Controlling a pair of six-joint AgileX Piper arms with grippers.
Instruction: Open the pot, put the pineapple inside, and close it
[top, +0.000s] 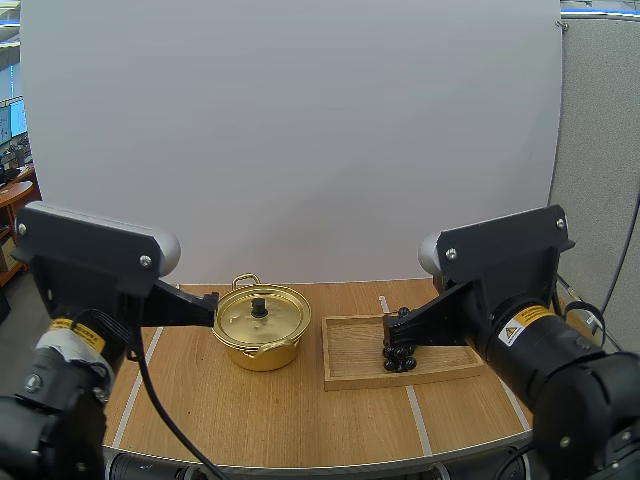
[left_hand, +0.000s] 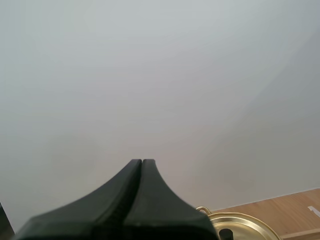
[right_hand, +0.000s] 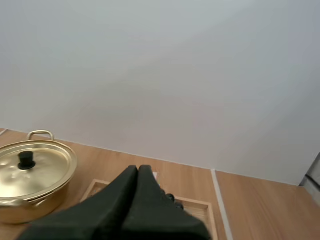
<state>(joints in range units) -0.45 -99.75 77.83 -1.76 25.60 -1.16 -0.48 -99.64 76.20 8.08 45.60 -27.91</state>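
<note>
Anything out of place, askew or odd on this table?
One thing: the task names a pineapple, but the fruit on the wooden tray is a bunch of dark grapes. Otherwise nothing is spilled or askew; the lid sits squarely on the pot.

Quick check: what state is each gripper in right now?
Left gripper: closed, holding nothing.
Right gripper: closed, holding nothing.

pot (top: 262, 352): gold, upright, lid (top: 280, 316) on | grapes (top: 400, 355): dark bunch, on wooden tray (top: 352, 358) beside pot
</note>
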